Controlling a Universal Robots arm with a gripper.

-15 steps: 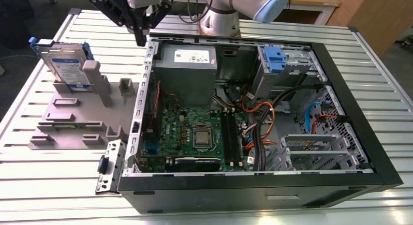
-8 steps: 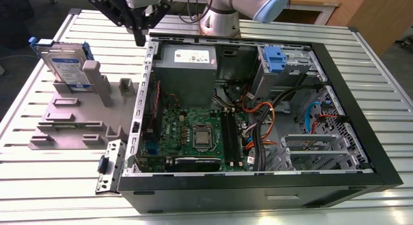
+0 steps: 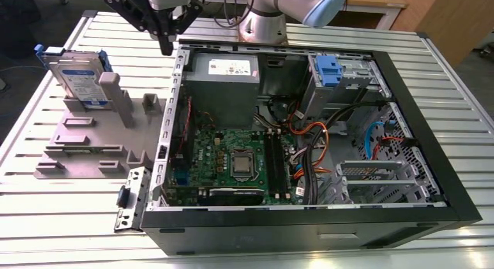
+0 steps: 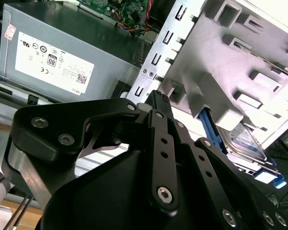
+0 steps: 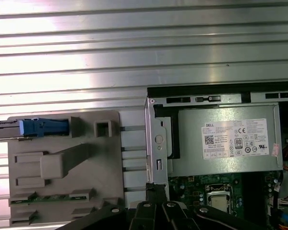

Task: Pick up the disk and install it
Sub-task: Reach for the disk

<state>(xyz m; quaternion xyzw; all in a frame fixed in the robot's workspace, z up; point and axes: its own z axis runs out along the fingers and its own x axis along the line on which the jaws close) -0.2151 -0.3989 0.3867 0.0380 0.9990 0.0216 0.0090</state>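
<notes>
— One check: where's the disk (image 3: 80,78)?
— Standing on edge in the grey fixture (image 3: 85,144) on the bench (image 3: 62,223), at the exterior view's left of the open PC case (image 3: 420,113). Blue-framed, label side towards the exterior camera. Not in the case yet.
— And the gripper (image 3: 166,48)?
— Hangs above the case corner nearest the power supply (image 3: 224,72), just beside the case wall on the fixture side. Well away from the disk, not touching it.
— Fingers (image 4: 158,120)?
— Together, tips meeting, nothing clamped between them. Second wrist view shows the gripper (image 4: 157,98) closed to a point. First wrist view shows the gripper (image 5: 153,190) likewise.
— What do the wrist views give on the disk?
— First wrist view: disk (image 5: 43,127) edge-on in the fixture slot, blue end showing. Second wrist view: disk (image 4: 247,146) beyond the fixture's blocks, label partly visible.
— Case interior?
— Motherboard (image 3: 231,156) lies flat, orange and black cables (image 3: 309,133) beside it. Blue tab (image 3: 328,69) on a grey metal housing, at the exterior view's right of the power supply.
</notes>
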